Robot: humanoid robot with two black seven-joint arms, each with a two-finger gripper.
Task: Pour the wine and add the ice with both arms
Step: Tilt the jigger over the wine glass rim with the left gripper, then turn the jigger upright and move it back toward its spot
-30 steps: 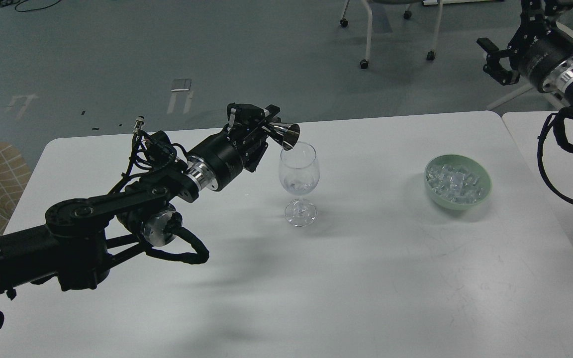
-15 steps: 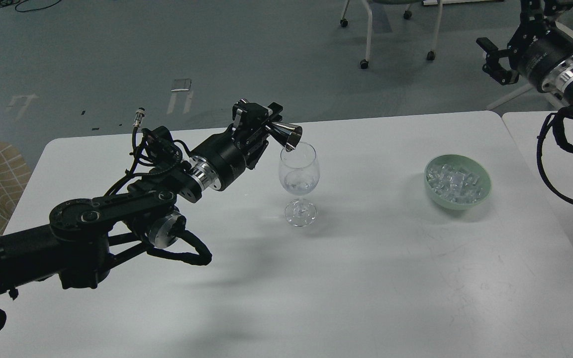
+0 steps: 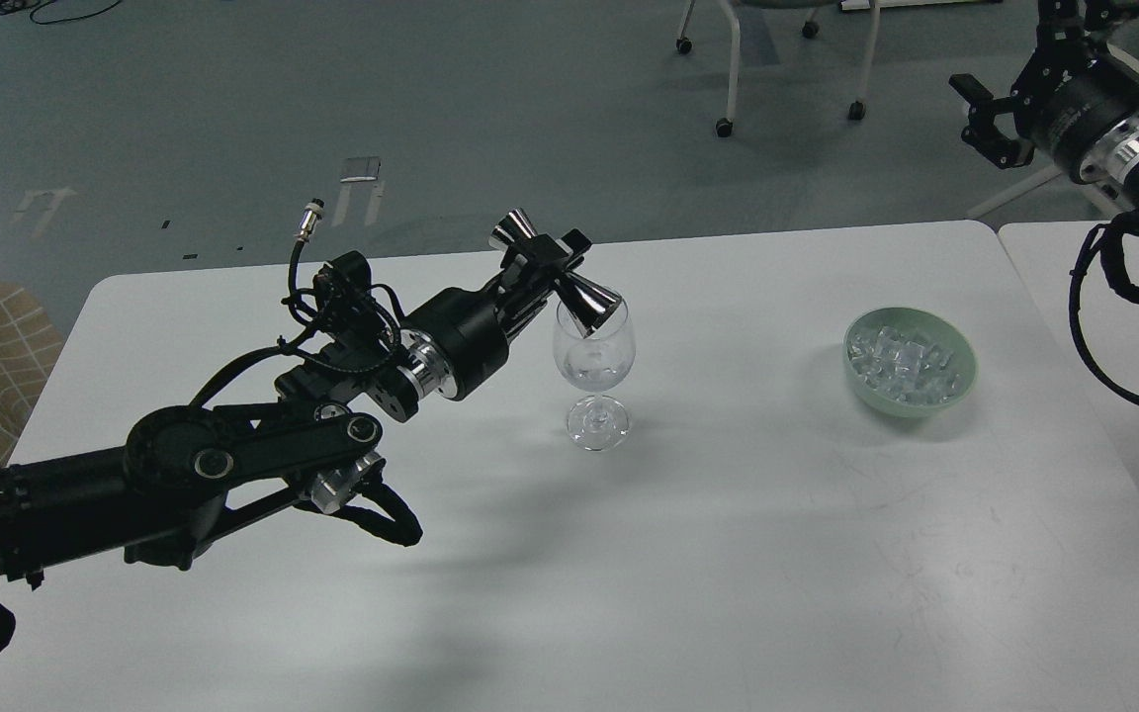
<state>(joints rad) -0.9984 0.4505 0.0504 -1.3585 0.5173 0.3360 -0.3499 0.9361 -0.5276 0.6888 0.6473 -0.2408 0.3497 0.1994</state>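
Here the left arm (image 3: 233, 465) reaches in from the lower left of the frame and stretches up toward the middle, where its gripper (image 3: 542, 265) is clamped around the narrow waist of a steel jigger (image 3: 569, 287). The jigger is tipped steeply, its larger cone pointing down and to the right with its mouth at the rim of a stemmed glass (image 3: 594, 371), while its smaller cone sticks up to the upper left of the fingers. The glass stands upright on the white table (image 3: 629, 554), just right of the gripper, and a small amount of clear wine (image 3: 593, 374) sits at the bottom of its bowl. No stream can be made out between jigger and glass. To the right of the frame's middle, well apart from the glass, a pale green bowl (image 3: 911, 400) rests on the same table, holding a heap of clear ice (image 3: 904, 358) cubes. The right arm (image 3: 1138, 163) comes in at the upper right corner, held high above the floor beyond the table's far edge; its gripper (image 3: 987, 111) points left with its claws spread apart and nothing between them. A second white table (image 3: 1054, 267) touches the first at the right edge.
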